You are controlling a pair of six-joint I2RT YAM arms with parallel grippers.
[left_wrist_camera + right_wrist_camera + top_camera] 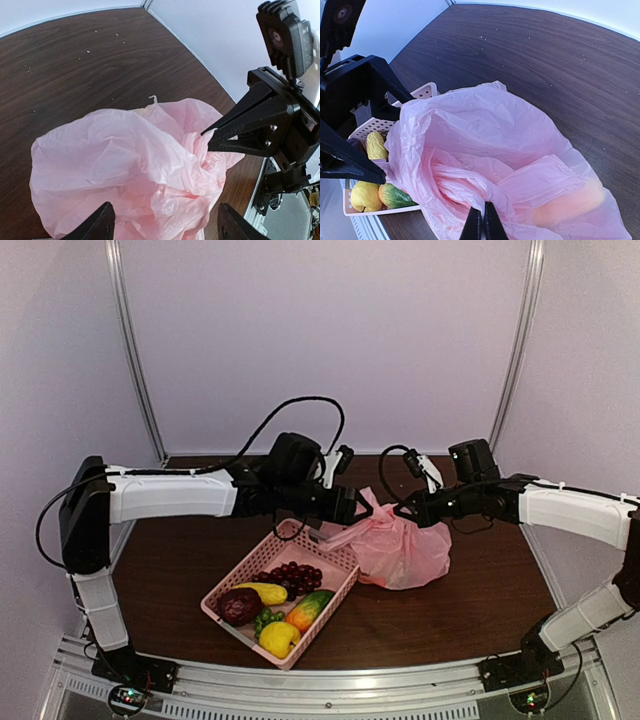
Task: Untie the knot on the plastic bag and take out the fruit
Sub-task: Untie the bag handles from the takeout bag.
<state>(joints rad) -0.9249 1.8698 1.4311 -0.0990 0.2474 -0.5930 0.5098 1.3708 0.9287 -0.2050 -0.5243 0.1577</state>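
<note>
The pink plastic bag [405, 552] lies on the table to the right of the basket, with its top pulled up between the two grippers. My right gripper [482, 209] is shut on a gathered fold of the bag [490, 135] at its top. My left gripper [166, 207] stands open just above the crumpled top of the bag [120, 150], holding nothing. I cannot make out the knot among the folds. One orange fruit [570, 205] glows through the film. In the top view the left gripper [357, 508] and right gripper [403, 508] nearly face each other.
A pink latticed basket [238, 566] sits front left of the bag. It holds a grape bunch [293, 576], a dark maroon fruit [240, 606], a yellow lemon [279, 638] and other fruit. The bag's left side overlaps the basket's right corner. Purple walls stand around the table.
</note>
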